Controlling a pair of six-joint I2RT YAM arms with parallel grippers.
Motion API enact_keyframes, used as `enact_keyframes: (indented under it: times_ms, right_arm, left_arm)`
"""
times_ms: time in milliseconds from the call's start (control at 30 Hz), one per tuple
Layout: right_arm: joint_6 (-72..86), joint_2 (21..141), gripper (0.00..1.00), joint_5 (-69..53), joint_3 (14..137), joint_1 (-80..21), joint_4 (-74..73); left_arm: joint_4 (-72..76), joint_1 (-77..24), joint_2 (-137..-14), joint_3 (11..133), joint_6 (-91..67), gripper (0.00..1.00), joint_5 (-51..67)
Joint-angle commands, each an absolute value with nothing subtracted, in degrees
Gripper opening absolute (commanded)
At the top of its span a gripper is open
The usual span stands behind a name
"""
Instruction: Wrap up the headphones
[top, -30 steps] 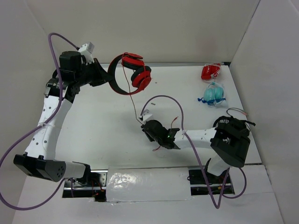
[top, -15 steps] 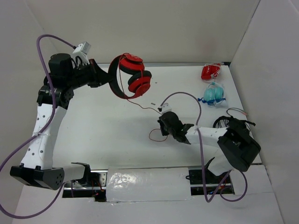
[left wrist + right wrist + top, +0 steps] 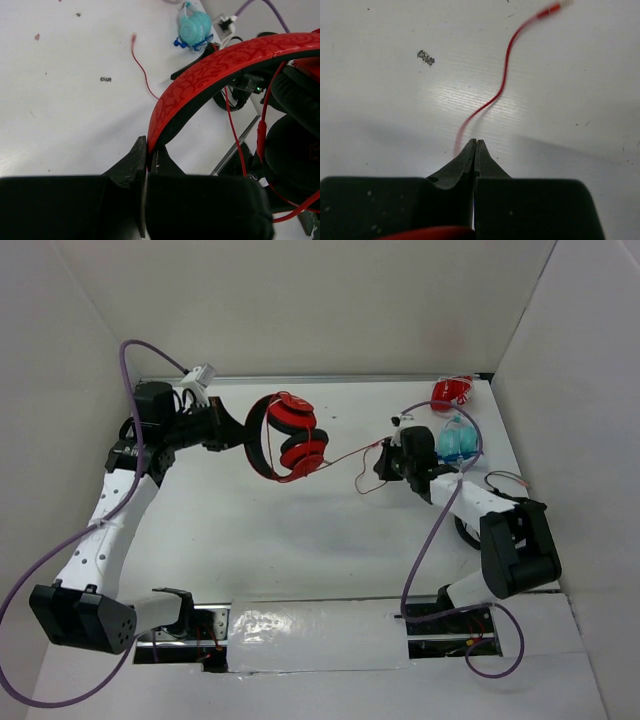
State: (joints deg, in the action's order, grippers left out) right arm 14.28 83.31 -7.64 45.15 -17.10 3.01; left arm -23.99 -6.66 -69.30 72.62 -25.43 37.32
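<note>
The red headphones (image 3: 290, 437) hang in the air over the back middle of the table. My left gripper (image 3: 243, 436) is shut on their headband; in the left wrist view the patterned red band (image 3: 215, 67) rises from between the jaws at my gripper (image 3: 149, 150), with the black ear pads (image 3: 295, 145) at the right. The thin red cable (image 3: 345, 454) runs from the ear cups to my right gripper (image 3: 384, 464), which is shut on it. In the right wrist view the jaws of my gripper (image 3: 476, 144) are closed and the cable's free end (image 3: 504, 82) trails onto the table.
A small red packet (image 3: 452, 393) and a teal packet (image 3: 458, 440) lie at the back right, just beyond my right arm. The teal packet also shows in the left wrist view (image 3: 194, 28). White walls stand close on the left, back and right.
My right gripper has swung from the front middle to the back right, drawing the cable out to the right. My left gripper has brought the headphones down and to the right.
</note>
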Motion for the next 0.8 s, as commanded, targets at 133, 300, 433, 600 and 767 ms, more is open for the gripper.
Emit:
enact_keyframes:
  times_ms: [133,300,433,600,767]
  right_arm:
    - [11.52,92.09,0.00,-11.78,58.77,-15.73,-9.57]
    - [9.24,99.04,0.00,-9.15,70.20,-14.24,-18.09]
    - [8.00,101.07,0.00,-5.81,77.59,-14.24,-23.19]
    - [6.86,100.81,0.00,-0.36,84.80,-14.68,-28.20]
    - [4.57,99.23,0.00,5.00,92.54,-16.43,-33.30]
  left_arm:
    - [-10.39,-8.78,-64.52,70.50,-18.91,0.00,54.04]
    - [-10.37,-15.89,-64.86,66.28,-13.28,0.00,52.33]
    - [-13.61,-22.31,-68.89,63.64,-11.51,0.00,36.60]
    - [-16.61,-29.70,-75.58,62.49,-10.72,0.00,21.64]
    - [-20.73,-34.88,-84.87,64.33,-14.14,0.00,5.38]
